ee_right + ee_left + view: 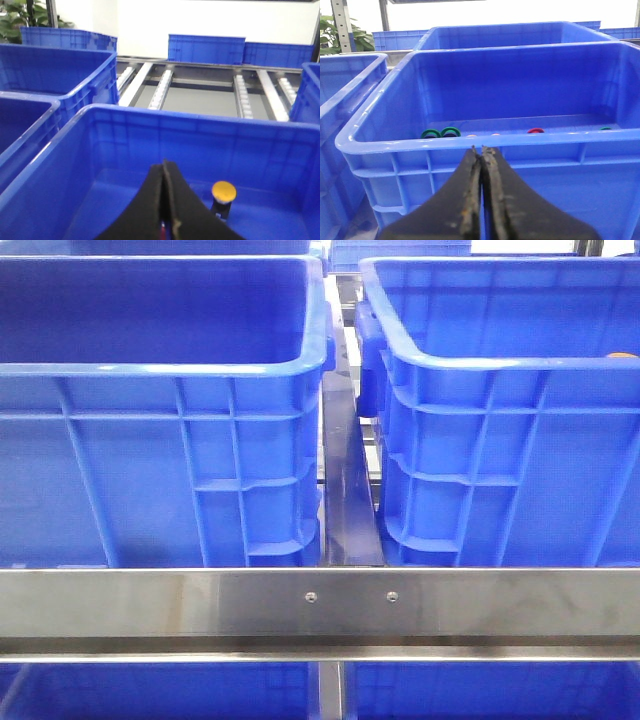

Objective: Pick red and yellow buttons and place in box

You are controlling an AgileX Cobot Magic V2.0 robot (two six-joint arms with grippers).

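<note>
In the left wrist view a blue bin (470,145) holds a red button (535,131) on its floor, with green rings (440,133) to one side. My left gripper (481,148) is shut and empty, just outside the bin's near rim. In the right wrist view a yellow button (223,191) stands upright inside a blue box (200,120). My right gripper (164,163) hangs shut above that box's floor, beside the yellow button and apart from it. A red sliver (162,230) shows low in the gap between its fingers; I cannot tell what it is. Neither gripper appears in the front view.
The front view shows two tall blue bins, left (160,370) and right (480,365), with a narrow gap between them and a steel rail (320,605) across the front. More blue bins (55,70) and a roller conveyor (200,95) lie beyond.
</note>
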